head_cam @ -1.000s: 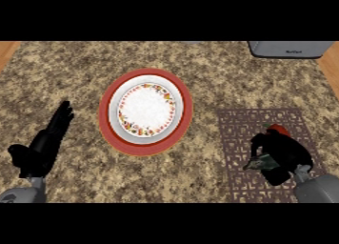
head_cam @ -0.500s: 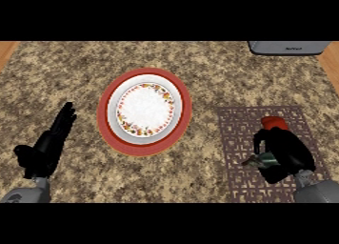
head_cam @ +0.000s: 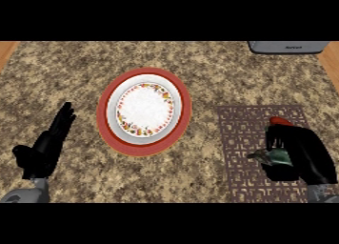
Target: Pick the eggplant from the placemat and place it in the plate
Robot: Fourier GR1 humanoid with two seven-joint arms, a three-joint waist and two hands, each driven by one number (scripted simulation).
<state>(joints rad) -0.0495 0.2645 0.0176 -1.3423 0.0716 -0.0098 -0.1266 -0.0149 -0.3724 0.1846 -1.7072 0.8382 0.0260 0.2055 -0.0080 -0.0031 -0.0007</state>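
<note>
Black fingers of your right hand (head_cam: 302, 155) curl around the eggplant (head_cam: 279, 122) on the placemat (head_cam: 239, 143). Plate (head_cam: 144, 107) at ten o'clock waits. Left hand (head_cam: 49, 143) rests, fingers straight.

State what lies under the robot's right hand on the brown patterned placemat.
The black right hand curls over an object on the brown patterned placemat. Only a greenish part shows; the rest is covered.
</note>
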